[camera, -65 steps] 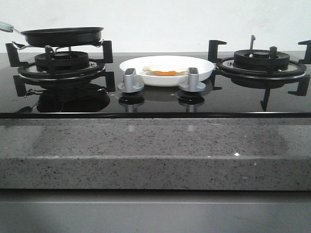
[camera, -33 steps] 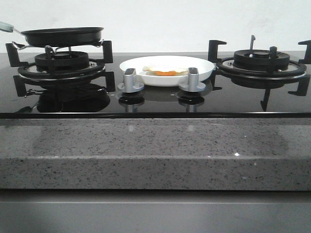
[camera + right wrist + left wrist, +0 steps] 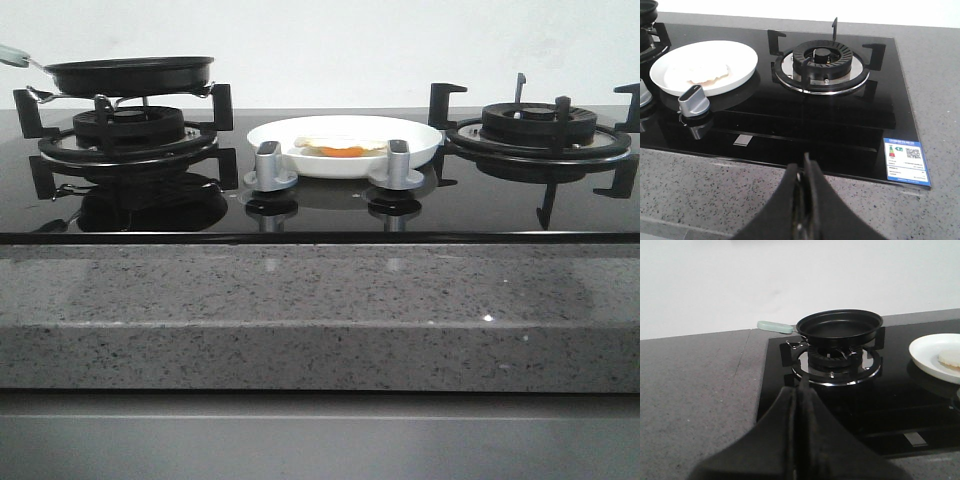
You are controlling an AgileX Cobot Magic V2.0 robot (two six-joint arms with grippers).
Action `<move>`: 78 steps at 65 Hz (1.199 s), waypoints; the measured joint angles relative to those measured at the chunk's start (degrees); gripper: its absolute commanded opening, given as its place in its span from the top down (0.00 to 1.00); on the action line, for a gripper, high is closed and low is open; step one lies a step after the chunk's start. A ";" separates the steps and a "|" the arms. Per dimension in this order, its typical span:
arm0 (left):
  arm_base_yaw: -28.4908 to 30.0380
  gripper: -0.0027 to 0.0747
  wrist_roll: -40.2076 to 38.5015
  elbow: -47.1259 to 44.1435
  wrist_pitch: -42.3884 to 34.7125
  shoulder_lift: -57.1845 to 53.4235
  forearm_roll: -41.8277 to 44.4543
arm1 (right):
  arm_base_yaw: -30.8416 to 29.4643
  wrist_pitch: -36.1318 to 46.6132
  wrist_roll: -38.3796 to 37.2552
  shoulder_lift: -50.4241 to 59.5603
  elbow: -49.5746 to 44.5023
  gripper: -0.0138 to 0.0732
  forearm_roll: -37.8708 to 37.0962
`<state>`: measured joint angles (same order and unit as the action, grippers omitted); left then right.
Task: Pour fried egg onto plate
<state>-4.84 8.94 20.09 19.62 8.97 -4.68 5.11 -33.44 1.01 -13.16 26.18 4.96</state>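
Fried egg (image 3: 341, 150) lies flat in the plate (image 3: 420, 143), off-white with wavy margin and orange yolk spot facing the front camera; the plate stands on the black glass hob between the two burners, just behind the two silver knobs (image 3: 269, 166). Judged: egg is thin, light and probably a stiff moulded piece, smooth enough to slide on a tilted surface; not a thing to pinch, better moved by tipping its carrier. Plate is glossy white, shallow, raised rim; likely hard, slippery and breakable, the rim the only sensible hold. Frying pan (image 3: 130, 73) is matte black, round, low-walled, empty as seen from the left wrist, sitting on the left burner grate (image 3: 125, 135) with a pale green handle (image 3: 774, 327) pointing away from the plate; the handle is the obvious grip point. Right burner grate (image 3: 540, 125) is bare cast black over a polished ring. Tabletop (image 3: 300, 320) is grey speckled stone, matte. Left tool (image 3: 800, 390) and right tool (image 3: 804, 172) both show fingers pressed together with nothing between them, each well apart from pan and plate. Task appears complete.
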 measured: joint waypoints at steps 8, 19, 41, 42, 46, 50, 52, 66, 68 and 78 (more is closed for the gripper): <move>0.01 0.99 -0.12 -7.93 0.00 -7.89 0.00 | 0.00 0.00 0.00 0.00 0.00 0.92 0.00; 1.60 0.99 -0.22 -14.96 -0.82 -9.27 -0.53 | 0.00 0.04 0.00 0.00 0.00 0.92 0.00; 2.49 0.99 -0.34 -20.46 -9.23 -9.27 -2.59 | 0.00 0.04 0.00 0.00 0.00 0.92 0.00; 2.49 0.99 -0.34 -20.46 -9.79 -9.27 -3.02 | 0.00 0.04 0.00 0.00 0.00 0.92 0.00; 2.49 0.99 -0.34 -20.46 -11.81 -9.27 -5.27 | 0.00 0.04 0.00 0.00 0.00 0.92 0.00; 2.49 0.99 -0.34 -20.46 -12.56 -9.27 -7.36 | 0.00 0.04 0.00 0.00 0.00 0.92 0.00; 2.49 0.99 -0.34 -20.46 -12.82 -9.27 -7.95 | 0.00 0.04 0.00 0.00 0.00 0.92 0.00; 2.49 0.99 -0.34 -20.46 -13.13 -9.27 -9.08 | 0.00 0.04 0.00 0.00 0.00 0.92 0.00; 2.49 0.99 -0.34 -20.46 -13.22 -9.27 -9.17 | 0.00 0.04 0.00 0.00 0.00 0.92 0.00; 2.49 0.99 -0.34 -20.46 -13.26 -9.27 -9.17 | 0.00 0.04 0.00 0.00 0.00 0.92 0.00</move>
<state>-2.35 8.60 -0.37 6.36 -0.30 -13.85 5.11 -33.39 1.01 -13.16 26.18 4.96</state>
